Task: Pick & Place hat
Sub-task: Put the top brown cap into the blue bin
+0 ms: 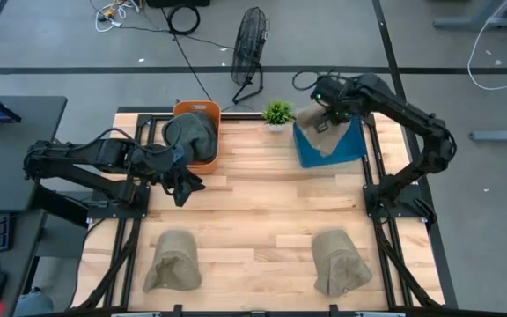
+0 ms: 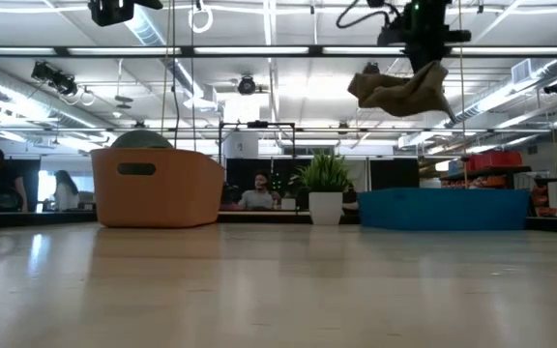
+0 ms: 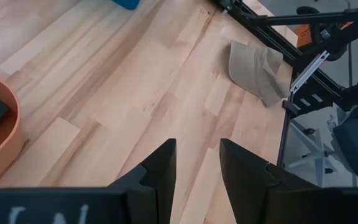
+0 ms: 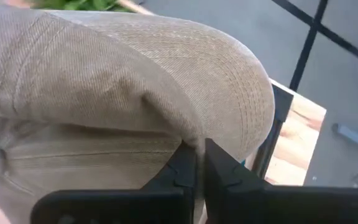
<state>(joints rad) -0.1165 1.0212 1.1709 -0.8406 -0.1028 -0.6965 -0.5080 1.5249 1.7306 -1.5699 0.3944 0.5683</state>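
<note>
A tan corduroy hat (image 1: 318,129) hangs from my right gripper (image 4: 197,160), which is shut on it above the blue bin (image 1: 333,145) at the table's far right. In the low view the hat (image 2: 399,89) is high in the air below the gripper (image 2: 424,43). My left gripper (image 3: 197,163) is open and touches nothing. It hovers over bare wood just near of the orange bin (image 1: 197,132), which holds a dark grey hat (image 1: 192,132). Two more tan hats (image 1: 172,262) (image 1: 337,262) lie flat on the table near its near edge. My right gripper pinches the tan hat between its two fingers at a fold of cloth (image 4: 194,140) beside the stitched brim (image 4: 247,93). The fingers come from above, pointing down. The hat is lifted clear and hangs slack and crumpled below them, over the blue bin (image 2: 443,208).
A small potted plant (image 1: 277,112) stands at the far edge between the orange bin (image 2: 158,187) and the blue bin. Black frame rails run along the table's left and right sides. Bare wood lies in the table's middle. The left wrist view shows one tan hat (image 3: 257,71) by the rail.
</note>
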